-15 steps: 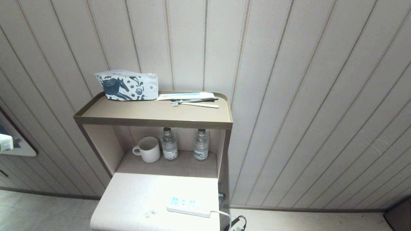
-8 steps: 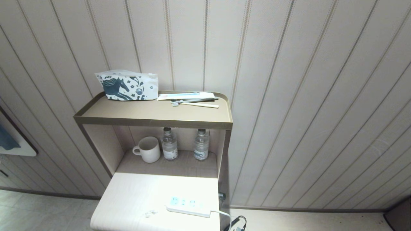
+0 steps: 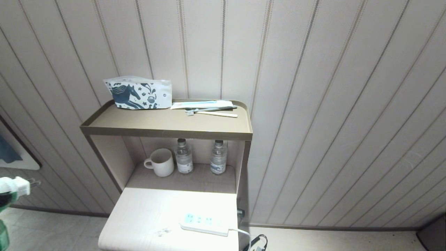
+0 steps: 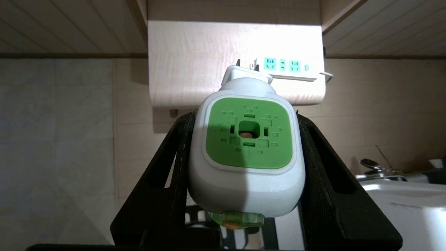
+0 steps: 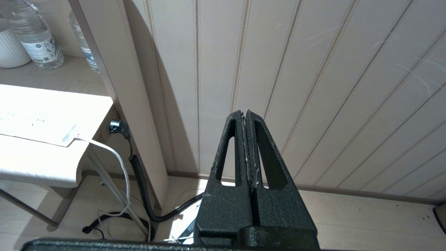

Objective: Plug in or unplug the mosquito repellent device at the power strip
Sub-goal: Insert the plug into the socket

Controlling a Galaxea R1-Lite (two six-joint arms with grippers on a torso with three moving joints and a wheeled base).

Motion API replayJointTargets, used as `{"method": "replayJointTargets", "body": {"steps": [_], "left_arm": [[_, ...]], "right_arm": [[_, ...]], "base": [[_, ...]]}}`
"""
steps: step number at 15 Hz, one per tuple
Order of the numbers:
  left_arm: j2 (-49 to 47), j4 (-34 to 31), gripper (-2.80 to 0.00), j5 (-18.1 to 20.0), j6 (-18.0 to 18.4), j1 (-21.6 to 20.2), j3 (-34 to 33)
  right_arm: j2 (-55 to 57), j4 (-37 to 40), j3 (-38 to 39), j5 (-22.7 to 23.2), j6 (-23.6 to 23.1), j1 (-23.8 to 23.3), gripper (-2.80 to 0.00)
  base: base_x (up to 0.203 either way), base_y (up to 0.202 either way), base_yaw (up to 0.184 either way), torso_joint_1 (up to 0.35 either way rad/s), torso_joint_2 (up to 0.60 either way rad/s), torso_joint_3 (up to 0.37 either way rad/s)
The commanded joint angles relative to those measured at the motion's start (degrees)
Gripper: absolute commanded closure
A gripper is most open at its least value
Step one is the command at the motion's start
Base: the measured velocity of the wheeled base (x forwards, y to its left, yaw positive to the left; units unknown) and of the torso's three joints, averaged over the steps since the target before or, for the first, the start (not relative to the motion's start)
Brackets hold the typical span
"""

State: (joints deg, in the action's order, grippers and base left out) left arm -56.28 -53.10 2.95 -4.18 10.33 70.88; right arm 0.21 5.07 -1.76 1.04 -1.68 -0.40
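one mosquito repellent device (image 4: 246, 139) clamped in my left gripper (image 4: 244, 167), out left of the table, prongs aimed at the one power strip (image 3: 205, 225) on it. two water bottles (image 3: 183, 157), one mug (image 3: 161, 162). right gripper (image 5: 246, 120) parked, fingers pressed together.

You've got the mosquito repellent device (image 4: 248, 150) clamped between black jaws on both flanks, its white rounded head facing the wrist camera with a bright green square face, small cut-outs around a central hole. Its two metal prongs point away, toward the power strip (image 4: 284, 68). In the head view the device (image 3: 10, 190) shows at the far left edge, well apart from the strip (image 3: 204, 225). That strip, a white oblong bar with light-blue socket faces, lies flat near the worktop's (image 3: 146, 216) front right corner, its white cord (image 3: 242, 233) trailing off the right end.
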Motion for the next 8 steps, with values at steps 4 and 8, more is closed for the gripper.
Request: {"method": "replayJointTargets", "body": {"steps": [4,8], "left_arm": [[-14.3,15.8,0.00,7.4,14.1,-0.4,-3.8],[-17.2,2.4,0.00,8.6,15.1,0.6,5.3]], "right_arm": [[0.0,0.0,0.0,0.0,0.0,0.0,0.00],[0.0,0.0,0.0,0.0,-0.1,0.1,0.00]], "base": [[0.000,0.000,0.000,0.000,0.00,0.000],[0.000,0.000,0.000,0.000,0.00,0.000]]}}
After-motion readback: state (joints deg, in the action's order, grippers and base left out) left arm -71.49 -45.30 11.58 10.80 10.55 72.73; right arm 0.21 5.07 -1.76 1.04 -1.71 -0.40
